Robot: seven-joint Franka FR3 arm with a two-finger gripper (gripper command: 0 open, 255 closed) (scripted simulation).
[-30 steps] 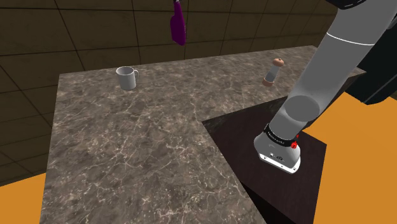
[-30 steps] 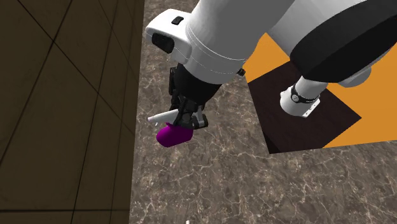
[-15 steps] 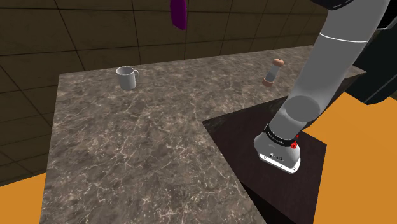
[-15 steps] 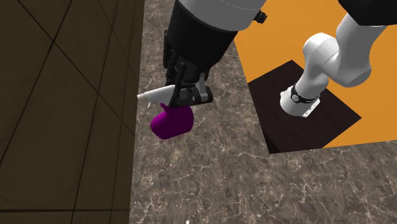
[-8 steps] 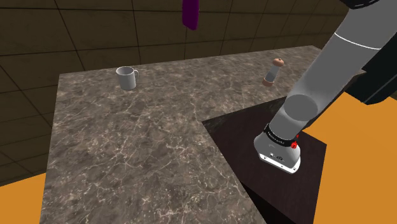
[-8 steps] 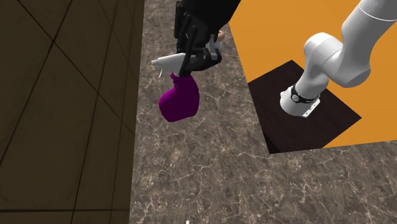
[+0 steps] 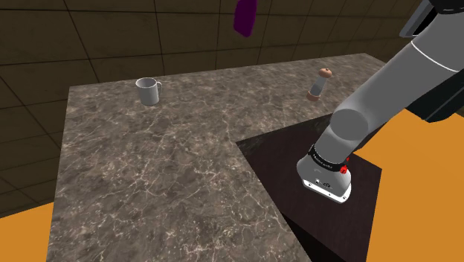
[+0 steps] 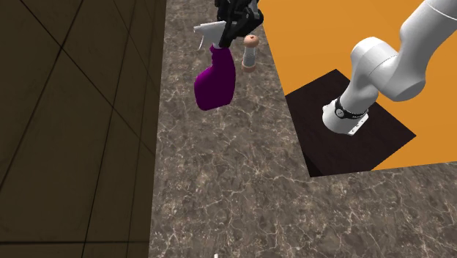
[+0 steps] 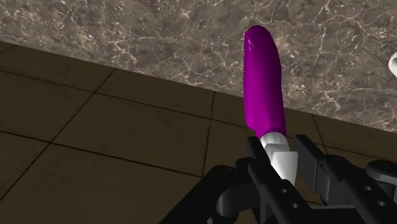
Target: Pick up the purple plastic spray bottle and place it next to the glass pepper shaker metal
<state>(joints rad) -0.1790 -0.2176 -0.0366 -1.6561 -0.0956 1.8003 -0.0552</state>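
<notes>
The purple spray bottle with a white trigger head hangs high over the marble counter, clasped at its white neck by my black gripper. In the wrist view the bottle stretches away from the gripper, whose fingers pinch the white neck. In the shoulder view the bottle's purple body shows at the top edge, above the counter's back. The pepper shaker, brown-topped with a clear body, stands upright near the counter's far right edge; in the second exterior view the shaker is just right of the hanging bottle.
A white mug stands at the back of the marble counter toward the shoulder view's left. A dark tiled wall runs behind the counter. The arm's base sits on a dark stand over an orange floor.
The gripper has carried the bottle up and toward the shoulder view's right, closer to the pepper shaker. The bottle now hangs more upright from the fingers.
</notes>
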